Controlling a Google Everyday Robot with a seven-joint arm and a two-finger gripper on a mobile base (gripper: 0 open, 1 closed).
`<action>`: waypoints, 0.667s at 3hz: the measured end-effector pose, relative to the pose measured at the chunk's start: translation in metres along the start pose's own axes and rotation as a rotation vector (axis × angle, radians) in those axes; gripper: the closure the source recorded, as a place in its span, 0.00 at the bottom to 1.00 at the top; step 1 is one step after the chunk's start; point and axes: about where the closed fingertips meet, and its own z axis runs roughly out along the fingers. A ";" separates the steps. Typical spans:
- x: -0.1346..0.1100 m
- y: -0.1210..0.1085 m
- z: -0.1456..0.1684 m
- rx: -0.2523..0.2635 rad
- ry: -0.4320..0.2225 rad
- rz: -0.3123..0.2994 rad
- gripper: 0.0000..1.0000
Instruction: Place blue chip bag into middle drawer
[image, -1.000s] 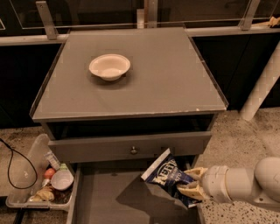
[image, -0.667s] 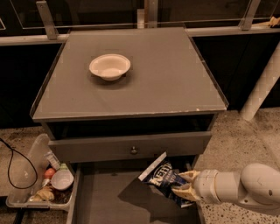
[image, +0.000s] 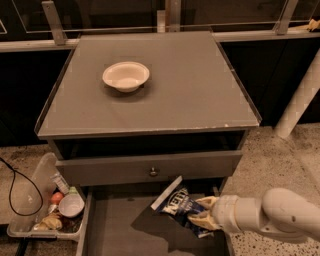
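Blue chip bag (image: 181, 206) is hanging tilted, the claw (image: 202, 212) pinching its right end, fingers nearly together. Both are hovering over the open middle drawer (image: 120, 225). Bare drawer bottom is lying open left of the claw; the drawer front (image: 110, 170) is sitting just behind.
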 end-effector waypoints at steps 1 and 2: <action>0.005 -0.015 0.049 0.003 -0.085 -0.066 1.00; 0.017 -0.023 0.093 -0.017 -0.136 -0.120 1.00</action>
